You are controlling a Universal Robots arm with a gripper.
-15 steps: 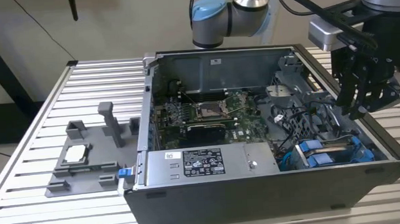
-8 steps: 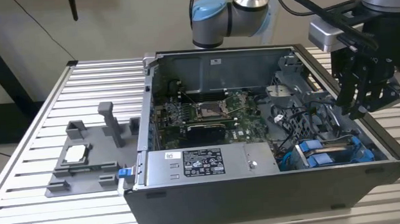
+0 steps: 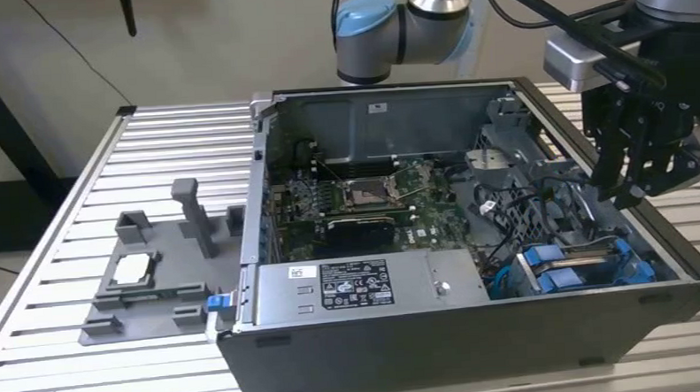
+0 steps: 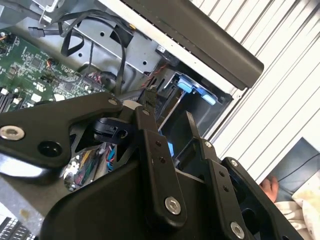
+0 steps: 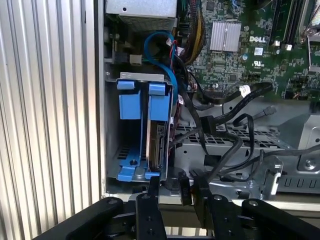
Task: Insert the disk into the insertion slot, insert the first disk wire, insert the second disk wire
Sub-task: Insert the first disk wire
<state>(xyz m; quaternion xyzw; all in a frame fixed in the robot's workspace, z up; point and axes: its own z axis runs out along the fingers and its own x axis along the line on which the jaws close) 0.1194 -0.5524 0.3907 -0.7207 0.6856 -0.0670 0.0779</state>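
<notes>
Over the insertion slot (image 5: 140,76), where the disk (image 5: 159,147) already sits, the gripper (image 5: 176,184) hangs with fingers (image 5: 153,187) parted, nothing visibly clamped; the loose black wire (image 5: 207,122) wants gripping squarely near its plug

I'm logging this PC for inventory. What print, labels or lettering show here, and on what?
On the power supply sticker: black print on white, too small to read.
On the motherboard: white logo lettering beside the heatsink, not quoted here; its small white stickers are too small to read.
On the disk: it stands edge-on in the insertion slot, so there is no label face to read.
</notes>
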